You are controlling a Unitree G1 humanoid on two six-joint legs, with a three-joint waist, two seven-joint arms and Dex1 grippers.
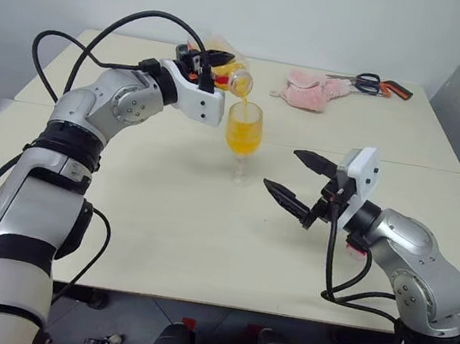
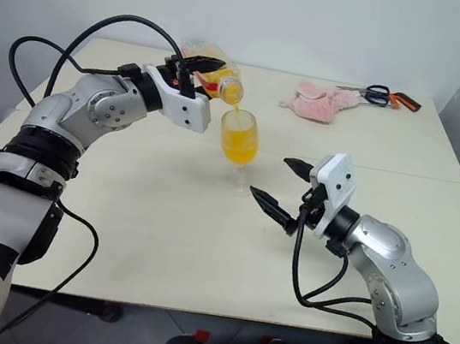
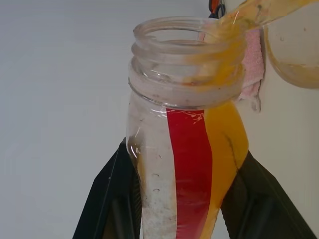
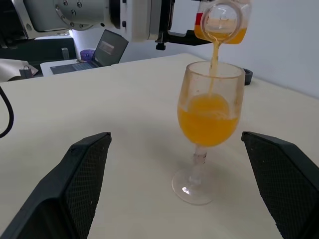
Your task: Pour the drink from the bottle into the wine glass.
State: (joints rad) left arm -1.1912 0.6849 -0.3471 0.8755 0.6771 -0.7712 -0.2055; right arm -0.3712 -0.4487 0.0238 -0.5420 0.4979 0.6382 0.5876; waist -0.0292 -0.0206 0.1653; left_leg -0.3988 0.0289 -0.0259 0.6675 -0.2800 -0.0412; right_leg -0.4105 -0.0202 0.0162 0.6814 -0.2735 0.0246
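— Orange drink (image 4: 207, 123) fills the bowl of the wine glass (image 1: 243, 137) to about half, and a thin stream of it falls from the bottle (image 3: 187, 164) into the open rim.

— Where does the glass stand?

— Upright on the cream table (image 1: 169, 232), near the middle, its round foot flat on the top.

— And the bottle?

— Tipped over just above the glass, mouth down toward the rim, no cap on it. The left wrist view shows a red stripe down the clear body, with the drink pooled along one side and running out over the lip.

— What holds it?

— The left gripper (image 1: 214, 59). Its two black fingers (image 3: 112, 199) are clamped on the body of the bottle, one on each side.

— The other arm?

— The right gripper (image 1: 297, 185) hovers over the table just beside the glass, on the robot's right of it, not touching it. Its fingers (image 4: 84, 174) stand wide apart and hold nothing; in its own wrist view the glass is between them, further off.

— Anything else on the table?

— A pink cloth (image 1: 314, 91) lies at the far edge, and a pair of scissors (image 1: 380, 85) with black and orange handles just beyond it. A laptop (image 4: 99, 54) sits off to the robot's left.
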